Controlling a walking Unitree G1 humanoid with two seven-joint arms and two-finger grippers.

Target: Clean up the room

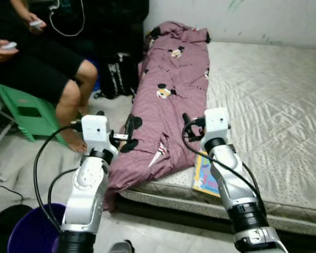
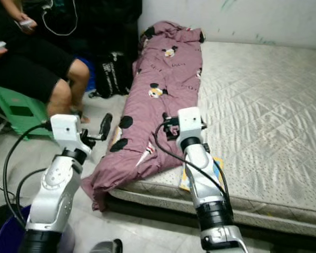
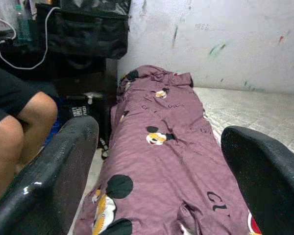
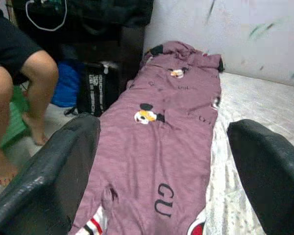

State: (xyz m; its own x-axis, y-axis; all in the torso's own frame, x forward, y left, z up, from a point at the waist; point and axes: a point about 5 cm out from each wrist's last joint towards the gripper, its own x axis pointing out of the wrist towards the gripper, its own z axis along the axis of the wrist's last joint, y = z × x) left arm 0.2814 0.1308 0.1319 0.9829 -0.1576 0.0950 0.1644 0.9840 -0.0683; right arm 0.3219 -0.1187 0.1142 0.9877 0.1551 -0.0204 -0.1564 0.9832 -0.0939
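You have barely begun: the crumpled mauve cartoon-print blanket point(image 1: 171, 95) lies along the mattress's point(image 1: 274, 105) left edge, both the left gripper point(image 3: 157, 161) and right gripper point(image 4: 161, 161) spread wide above its near end, holding nothing.

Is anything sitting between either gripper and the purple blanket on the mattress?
Nothing visible does. The left gripper and the right gripper both hover open just above the near end of the purple blanket, with only air between fingers and cloth. A colourful book lies on the mattress beside the blanket, below the right arm, not in the path.
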